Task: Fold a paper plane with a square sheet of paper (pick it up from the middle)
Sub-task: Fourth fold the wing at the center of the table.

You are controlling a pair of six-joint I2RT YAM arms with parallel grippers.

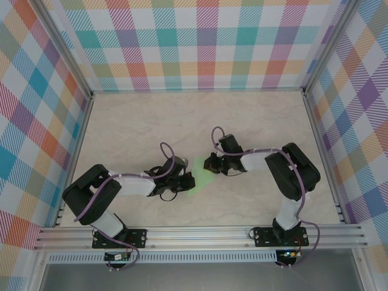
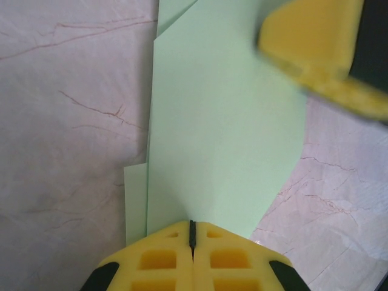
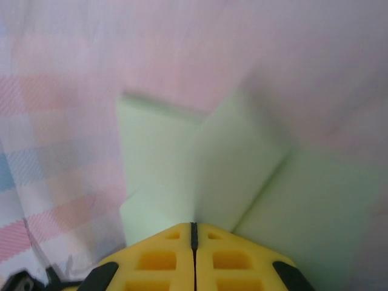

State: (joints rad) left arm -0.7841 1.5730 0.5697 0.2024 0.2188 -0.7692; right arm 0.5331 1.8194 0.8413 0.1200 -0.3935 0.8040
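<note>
The left wall (image 1: pixel 30 121) is a check pattern of pastel colours, and the same check covers the back wall (image 1: pixel 206 42) and the right wall (image 1: pixel 364 109). Between them lies a pale marbled table (image 1: pixel 133 121), with a metal rail (image 1: pixel 200 235) along its near edge.

The left arm (image 1: pixel 127 185), black and white with a purple cable (image 1: pixel 167 148) looped over it, reaches toward the middle of the table. The left gripper (image 1: pixel 187 180) sits low there. In its wrist view the left gripper (image 2: pixel 192 233) has its yellow fingers (image 2: pixel 160 260) pressed together, only a thin dark line between them, and the near edge of the paper (image 2: pixel 224 133) runs in at the tips, so it looks pinched.

The paper (image 1: pixel 200 179) is plain pale green and partly folded, lying between the two grippers near the table's centre. Seen from the left wrist it has slanted edges and a second layer peeking out at its left side, over the marbled surface.

The right gripper (image 1: pixel 209 165) is just beside the paper's far end, and one of its yellow fingers (image 2: pixel 315 42) shows blurred over the sheet. In its own wrist view the right gripper (image 3: pixel 194 230) is also closed tight, with the paper (image 3: pixel 230 163) rising from the fingertips in creased panels. The right arm (image 1: pixel 291 173) bends back to its base.
</note>
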